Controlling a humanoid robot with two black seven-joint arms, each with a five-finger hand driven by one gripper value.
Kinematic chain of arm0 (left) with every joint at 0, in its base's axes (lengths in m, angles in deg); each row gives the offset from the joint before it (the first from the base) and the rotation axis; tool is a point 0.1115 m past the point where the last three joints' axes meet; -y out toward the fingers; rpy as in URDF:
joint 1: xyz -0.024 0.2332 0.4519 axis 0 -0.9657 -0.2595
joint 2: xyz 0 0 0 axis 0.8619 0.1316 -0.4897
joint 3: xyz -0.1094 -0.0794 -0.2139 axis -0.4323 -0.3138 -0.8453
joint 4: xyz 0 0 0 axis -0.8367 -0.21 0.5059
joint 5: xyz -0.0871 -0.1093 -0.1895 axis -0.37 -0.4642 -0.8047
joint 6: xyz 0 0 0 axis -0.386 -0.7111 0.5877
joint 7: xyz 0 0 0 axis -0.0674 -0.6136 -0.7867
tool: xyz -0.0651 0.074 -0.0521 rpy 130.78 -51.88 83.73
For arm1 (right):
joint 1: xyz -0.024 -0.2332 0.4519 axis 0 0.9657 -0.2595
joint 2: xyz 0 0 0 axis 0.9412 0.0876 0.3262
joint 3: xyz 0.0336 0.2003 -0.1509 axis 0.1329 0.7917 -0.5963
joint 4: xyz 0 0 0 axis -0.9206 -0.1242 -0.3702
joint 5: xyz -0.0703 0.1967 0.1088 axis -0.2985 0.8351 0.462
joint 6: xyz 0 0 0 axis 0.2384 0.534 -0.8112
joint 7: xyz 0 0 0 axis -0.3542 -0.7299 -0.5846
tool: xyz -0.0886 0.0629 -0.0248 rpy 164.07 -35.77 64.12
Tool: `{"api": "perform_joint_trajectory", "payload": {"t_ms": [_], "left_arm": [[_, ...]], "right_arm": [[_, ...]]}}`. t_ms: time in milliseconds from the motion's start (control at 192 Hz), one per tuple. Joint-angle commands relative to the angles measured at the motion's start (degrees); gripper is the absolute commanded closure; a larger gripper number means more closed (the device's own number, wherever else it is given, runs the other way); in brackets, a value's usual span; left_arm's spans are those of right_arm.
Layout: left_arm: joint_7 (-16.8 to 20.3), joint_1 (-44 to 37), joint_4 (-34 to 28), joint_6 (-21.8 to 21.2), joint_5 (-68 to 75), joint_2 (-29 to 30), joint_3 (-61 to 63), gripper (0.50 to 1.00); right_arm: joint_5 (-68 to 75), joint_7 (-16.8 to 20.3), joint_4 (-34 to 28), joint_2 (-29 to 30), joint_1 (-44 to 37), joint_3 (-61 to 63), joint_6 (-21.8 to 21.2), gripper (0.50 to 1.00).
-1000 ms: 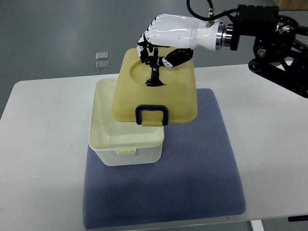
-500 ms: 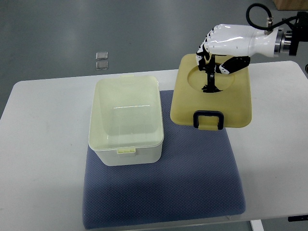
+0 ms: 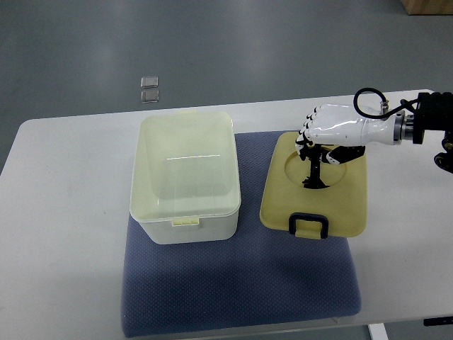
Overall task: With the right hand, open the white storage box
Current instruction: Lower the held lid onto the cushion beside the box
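1. Grey, smooth floor (image 3: 233,49) fills the upper part of the top view, with a soft sheen and two small clear square pieces (image 3: 148,88) lying on it, one just behind the other, beyond the far edge of the furniture.
2. White tabletop (image 3: 64,212) with rounded corners spans the width of the view; a sliver of tan material shows at the top right corner.
3. On the tabletop lies a blue-grey textured mat (image 3: 241,290), reaching almost to the near edge.
4. The white storage box (image 3: 185,177) stands open on the mat's left part, its far end reaching past the mat onto the bare tabletop. Its inside looks bare, and a small latch tab shows on its near wall.
5. The yellowish lid (image 3: 318,195) is held in the air to the right of the box, apart from it, partly over the mat and partly over the tabletop. A round recess sits in its top and a black handle (image 3: 309,225) at its near edge.
6. The right hand (image 3: 331,131), white with black finger joints, comes in from the right edge and hangs over the lid's far part. Its fingers (image 3: 311,142) are curled around a black upright grip in the round recess.
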State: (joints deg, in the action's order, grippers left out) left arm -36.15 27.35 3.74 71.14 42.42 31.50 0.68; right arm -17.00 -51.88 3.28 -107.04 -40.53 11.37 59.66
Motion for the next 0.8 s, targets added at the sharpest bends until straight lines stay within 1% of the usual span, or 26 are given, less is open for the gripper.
{"api": "perform_joint_trajectory", "payload": {"t_ms": [0,214,219,224,229,234,240,245,250,255,260,266,271,276,281,286,292,307,323,682,797], "left_arm": [[0.0,0.0,0.0,0.0,0.0,0.0,0.0,0.500],[0.0,0.0,-0.1,-0.1,0.0,0.0,0.0,0.500],[0.0,0.0,-0.1,0.0,0.0,0.0,0.0,0.500],[0.0,0.0,-0.1,0.0,0.0,0.0,0.0,0.500],[0.0,0.0,-0.1,0.0,0.0,0.0,0.0,0.500],[0.0,0.0,-0.1,0.0,0.0,0.0,0.0,0.500],[0.0,0.0,-0.1,0.0,-0.1,0.0,0.0,0.500],[0.0,0.0,-0.1,0.0,-0.1,0.0,0.0,0.500],[0.0,0.0,-0.1,-0.1,0.0,0.0,0.0,0.500],[0.0,0.0,-0.1,-0.1,0.0,0.0,0.0,0.500],[0.0,0.0,-0.1,0.0,-0.1,0.0,-0.1,0.500],[0.0,0.0,-0.1,0.0,-0.1,0.0,-0.1,0.500],[0.0,0.0,-0.1,0.0,0.0,0.0,0.0,0.500],[0.0,0.0,-0.1,0.0,0.0,0.0,0.0,0.500],[0.0,0.0,-0.1,0.0,0.0,0.0,0.0,0.500],[0.0,0.0,-0.1,0.0,0.0,0.0,0.0,0.500],[0.0,0.0,-0.1,-0.1,0.0,0.0,0.0,0.500],[0.0,0.0,-0.1,-0.1,0.0,0.0,0.0,0.500],[0.0,0.0,-0.1,-0.1,0.0,0.0,0.0,0.500],[0.0,0.0,-0.2,0.0,-0.1,0.0,0.1,0.500],[0.0,0.0,-0.3,-0.1,-0.1,0.0,0.1,0.500]], "right_arm": [[0.1,0.1,1.3,2.7,1.5,0.1,1.5,1.000],[0.2,0.5,2.2,5.7,3.4,0.6,2.0,1.000],[0.3,0.5,2.2,5.8,3.6,0.7,2.0,0.925],[0.3,0.5,2.2,5.8,3.6,0.7,2.0,0.924],[0.3,0.5,2.2,5.8,3.6,0.7,2.0,0.843],[0.3,0.5,2.2,5.8,3.6,0.7,2.0,0.842],[0.5,0.5,2.2,5.8,3.7,0.7,2.0,0.763],[0.5,0.5,2.2,5.8,3.7,0.7,2.0,0.762],[0.6,0.5,2.2,5.8,3.8,0.7,2.0,0.708],[0.6,0.5,2.2,5.8,3.8,0.7,2.0,0.707],[0.6,0.5,2.2,5.9,3.8,0.7,1.9,0.661],[0.6,0.5,2.2,5.9,3.8,0.7,1.9,0.660],[0.7,0.4,2.2,5.9,3.8,0.7,1.9,0.630],[0.7,0.4,2.2,5.9,3.8,0.7,1.9,0.630],[0.7,0.4,2.2,5.9,3.8,0.7,1.9,0.615],[0.7,0.4,2.2,5.9,3.8,0.7,1.9,0.615],[0.7,0.5,2.2,5.9,3.8,0.7,1.9,0.603],[0.7,0.5,2.2,5.9,3.8,0.7,1.9,0.595],[0.6,0.4,2.2,5.9,3.8,0.7,1.9,0.570],[1.1,0.2,1.2,4.7,3.3,1.1,1.9,0.566],[1.1,-0.1,0.1,3.2,3.2,1.0,1.2,0.566]]}}
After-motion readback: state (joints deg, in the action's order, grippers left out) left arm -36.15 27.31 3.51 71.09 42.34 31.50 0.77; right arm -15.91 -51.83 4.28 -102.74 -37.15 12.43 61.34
